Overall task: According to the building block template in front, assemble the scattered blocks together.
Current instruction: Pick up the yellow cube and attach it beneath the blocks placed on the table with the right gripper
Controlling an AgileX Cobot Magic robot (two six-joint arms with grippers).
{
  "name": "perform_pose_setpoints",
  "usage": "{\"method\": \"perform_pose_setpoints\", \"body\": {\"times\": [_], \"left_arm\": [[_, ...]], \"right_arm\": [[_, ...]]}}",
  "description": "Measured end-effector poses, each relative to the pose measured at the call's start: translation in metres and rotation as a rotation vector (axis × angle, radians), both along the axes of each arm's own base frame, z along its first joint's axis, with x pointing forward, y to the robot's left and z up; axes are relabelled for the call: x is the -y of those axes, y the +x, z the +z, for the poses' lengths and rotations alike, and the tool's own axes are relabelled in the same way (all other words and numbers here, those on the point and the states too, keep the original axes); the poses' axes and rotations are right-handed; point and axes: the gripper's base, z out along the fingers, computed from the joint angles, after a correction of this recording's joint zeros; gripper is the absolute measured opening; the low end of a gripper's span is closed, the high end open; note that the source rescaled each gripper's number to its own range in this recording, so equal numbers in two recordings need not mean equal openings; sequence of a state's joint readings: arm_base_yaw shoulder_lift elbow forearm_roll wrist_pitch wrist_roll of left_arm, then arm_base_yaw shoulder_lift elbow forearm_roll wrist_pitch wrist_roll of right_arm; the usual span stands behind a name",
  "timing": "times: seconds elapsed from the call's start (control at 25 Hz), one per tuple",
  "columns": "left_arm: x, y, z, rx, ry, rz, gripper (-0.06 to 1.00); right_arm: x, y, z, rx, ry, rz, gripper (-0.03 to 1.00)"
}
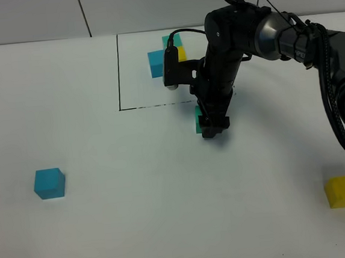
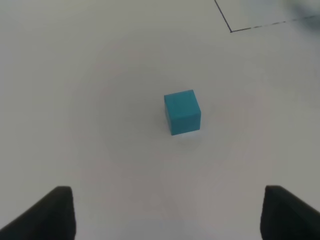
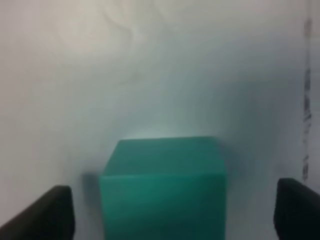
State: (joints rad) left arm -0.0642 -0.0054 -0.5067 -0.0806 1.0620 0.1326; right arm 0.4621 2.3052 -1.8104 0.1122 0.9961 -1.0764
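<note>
The template (image 1: 165, 56) is a cluster of blue, teal-green and yellow cubes inside a thin black-lined rectangle at the back middle. Just in front of that frame, a teal-green block (image 1: 198, 118) rests on the table with my right gripper (image 1: 211, 125) lowered over it. In the right wrist view this teal-green block (image 3: 162, 187) sits between the two dark fingers with a gap on each side, so the right gripper (image 3: 172, 212) is open. A sky-blue block (image 1: 49, 183) lies at the front left. My left gripper (image 2: 167, 212) hangs open above the table, short of the sky-blue block (image 2: 182, 112). A yellow block (image 1: 341, 191) lies at the front right.
The right arm (image 1: 254, 31) and its black cables (image 1: 341, 126) stretch from the right edge to the middle, covering part of the framed rectangle. The table (image 1: 138, 216) is plain white, and the frame's corner line (image 2: 235, 29) shows in the left wrist view.
</note>
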Motion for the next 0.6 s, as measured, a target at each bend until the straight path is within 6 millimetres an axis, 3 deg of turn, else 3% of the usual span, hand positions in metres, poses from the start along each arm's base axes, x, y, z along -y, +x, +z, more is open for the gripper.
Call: {"method": "perform_pose_setpoints", "body": {"times": [0.12, 0.28, 0.44, 0.6], "left_arm": [[0.000, 0.000, 0.000, 0.000, 0.000, 0.000, 0.86], [0.000, 0.000, 0.000, 0.000, 0.000, 0.000, 0.86], [0.000, 0.000, 0.000, 0.000, 0.000, 0.000, 0.86], [0.000, 0.000, 0.000, 0.000, 0.000, 0.000, 0.86]], "right_arm": [[0.004, -0.003, 0.018, -0.002, -0.010, -0.084, 0.84], [0.021, -0.010, 0.040, -0.041, -0.014, -0.273, 0.89], [0.057, -0.022, 0.050, -0.044, 0.036, -0.539, 0.89], [0.099, -0.050, 0.056, -0.039, 0.111, -0.875, 0.89]]}}
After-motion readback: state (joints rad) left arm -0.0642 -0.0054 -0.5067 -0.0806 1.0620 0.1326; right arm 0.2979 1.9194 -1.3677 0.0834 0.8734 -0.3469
